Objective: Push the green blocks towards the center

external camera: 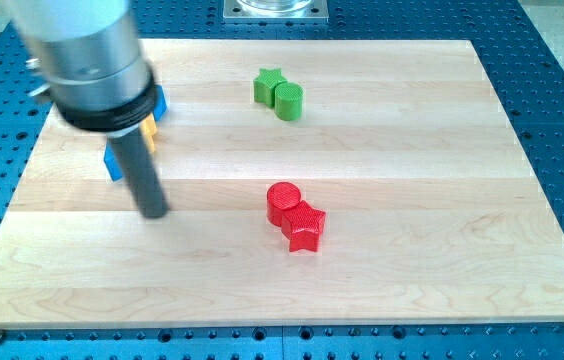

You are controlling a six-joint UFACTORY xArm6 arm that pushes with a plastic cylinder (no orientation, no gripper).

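A green star block [267, 85] and a green cylinder block [289, 101] touch each other near the view's top, slightly left of the middle of the wooden board [412, 150]. My tip [154, 212] rests on the board at the view's left, far down and left of the green blocks. The rod rises from it into a large grey and black arm body [92, 60].
A red cylinder block [283, 201] and a red star block [306, 227] touch each other below the board's middle. Blue blocks [114, 163] and a yellow block [149, 133] sit partly hidden behind the rod at the left. A metal mount [276, 8] stands at the top edge.
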